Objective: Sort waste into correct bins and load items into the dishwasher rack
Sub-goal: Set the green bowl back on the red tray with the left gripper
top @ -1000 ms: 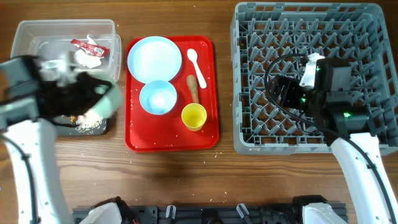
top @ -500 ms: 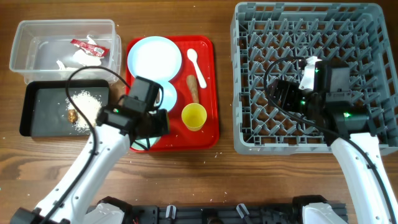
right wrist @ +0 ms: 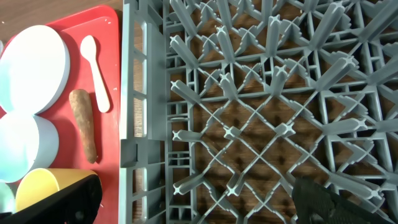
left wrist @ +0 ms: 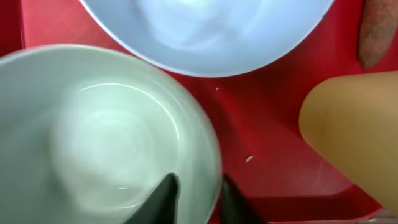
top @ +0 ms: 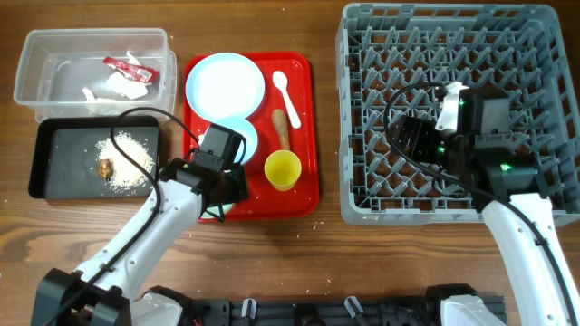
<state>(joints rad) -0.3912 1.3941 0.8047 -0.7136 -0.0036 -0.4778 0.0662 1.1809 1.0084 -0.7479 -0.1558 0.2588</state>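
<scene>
My left gripper (top: 223, 184) is low over the front left of the red serving tray, opening to let go of the rim of the pale green bowl (left wrist: 106, 137), one finger inside and one outside (left wrist: 196, 193). The pale blue bowl (top: 241, 132), pale blue plate (top: 225, 83), white spoon (top: 285, 93), brown stick (top: 282, 129) and yellow cup (top: 282, 169) lie on that tray. The clear tub (top: 36, 77) holds the red-and-white wrapper (top: 127, 68) and crumpled paper (top: 122, 87). The black tray (top: 54, 154) holds rice crumbs (top: 129, 156) and the dark lump (top: 106, 167). My right gripper (top: 415, 136) is open and empty over the rack (top: 453, 54).
The red serving tray (top: 304, 195) lies between the bins on the left and the grey rack on the right. The rack's pegs (right wrist: 249, 93) stand under my right gripper (right wrist: 196, 205). Bare wooden table runs along the front edge.
My left arm has swung from over the black tray to the red serving tray, carrying the pale green bowl. Rice crumbs now show on the black tray. The right arm has not moved.
</scene>
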